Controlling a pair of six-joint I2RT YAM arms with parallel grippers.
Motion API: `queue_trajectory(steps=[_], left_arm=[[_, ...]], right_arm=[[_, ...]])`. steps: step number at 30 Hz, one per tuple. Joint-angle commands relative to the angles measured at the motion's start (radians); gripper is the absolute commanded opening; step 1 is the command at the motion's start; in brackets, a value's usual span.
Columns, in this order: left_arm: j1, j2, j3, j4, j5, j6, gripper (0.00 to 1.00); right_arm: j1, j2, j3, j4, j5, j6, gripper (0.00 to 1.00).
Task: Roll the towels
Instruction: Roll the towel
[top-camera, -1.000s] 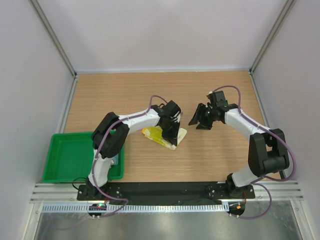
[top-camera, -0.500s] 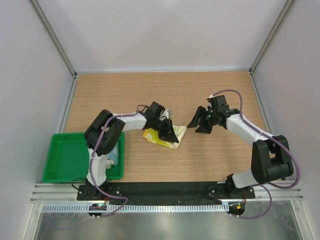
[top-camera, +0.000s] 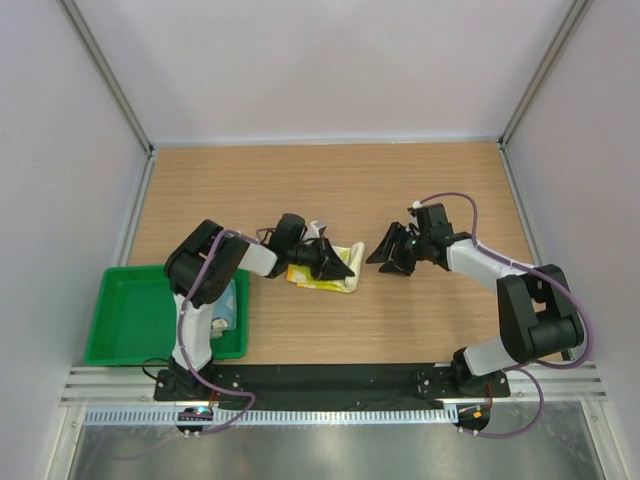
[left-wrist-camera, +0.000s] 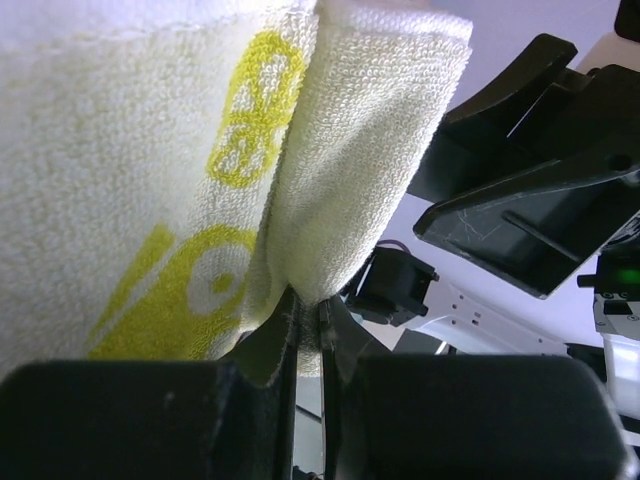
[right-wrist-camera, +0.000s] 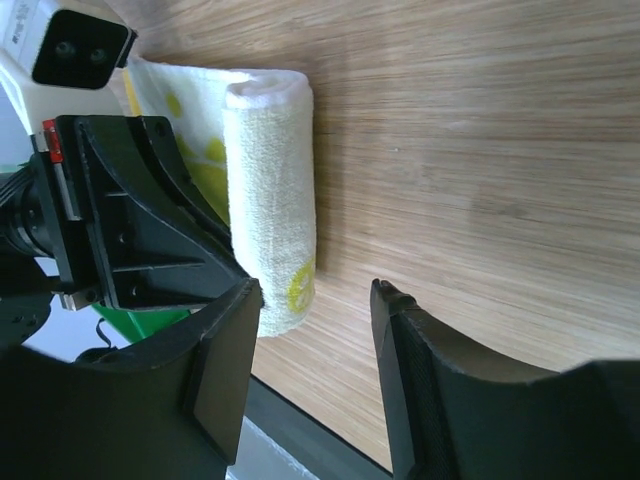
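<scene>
Left jaws: pinching a fold of the yellow towel, which looks partly rolled, frame centre on the desk. Right jaws: spread, empty, just right of it. Blue towel: lower left, in green tray; whether rolled, cannot tell.

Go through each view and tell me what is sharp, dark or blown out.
Top external: even soft light, all sharp. Left wrist: yellow towel weave crisp, left gripper dark, little detail. Right wrist: table grain sharp, right gripper nearly featureless black.
</scene>
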Motion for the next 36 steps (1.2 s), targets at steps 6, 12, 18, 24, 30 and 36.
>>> queue_trajectory(steps=[6, 12, 18, 24, 30, 36], left_arm=[[0.017, 0.013, 0.02, -0.173, -0.039, 0.115, 0.0], [0.02, -0.001, 0.074, -0.469, -0.147, 0.245, 0.0], [0.031, 0.019, 0.066, -0.483, -0.15, 0.238, 0.0], [0.035, 0.039, 0.085, -0.514, -0.147, 0.263, 0.0], [0.037, 0.051, 0.103, -0.543, -0.139, 0.272, 0.0], [0.04, 0.059, 0.114, -0.552, -0.128, 0.28, 0.0]], right_arm=[[0.015, 0.03, 0.003, 0.188, -0.073, 0.051, 0.33], [0.02, 0.132, 0.021, 0.317, -0.116, 0.097, 0.17], [0.052, 0.209, 0.041, 0.409, -0.13, 0.126, 0.16], [0.084, 0.223, 0.041, 0.463, -0.145, 0.129, 0.16], [0.098, 0.261, 0.051, 0.486, -0.156, 0.131, 0.16], [0.112, 0.274, 0.049, 0.538, -0.185, 0.14, 0.16]])
